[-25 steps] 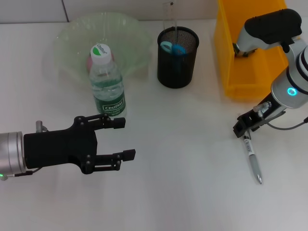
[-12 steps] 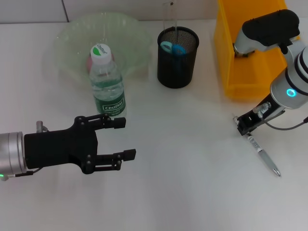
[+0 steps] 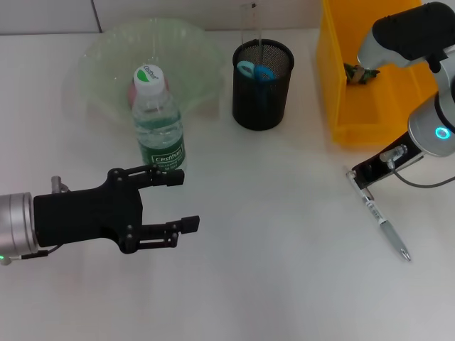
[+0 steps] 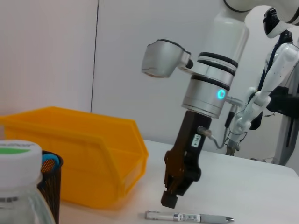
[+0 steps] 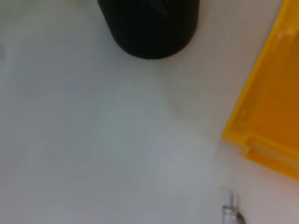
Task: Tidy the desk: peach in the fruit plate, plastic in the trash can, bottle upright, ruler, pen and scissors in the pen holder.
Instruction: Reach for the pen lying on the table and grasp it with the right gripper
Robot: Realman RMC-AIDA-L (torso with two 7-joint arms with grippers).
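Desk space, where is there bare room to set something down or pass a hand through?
Free: the desk stretch between the left gripper and the pen, in front of the pen holder. Crowded: the back row, where the bottle stands against the fruit plate, and the trash can by the right gripper.

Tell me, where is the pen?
The pen lies flat on the desk on the robot's right, in front of the yellow bin, just below the right tool.
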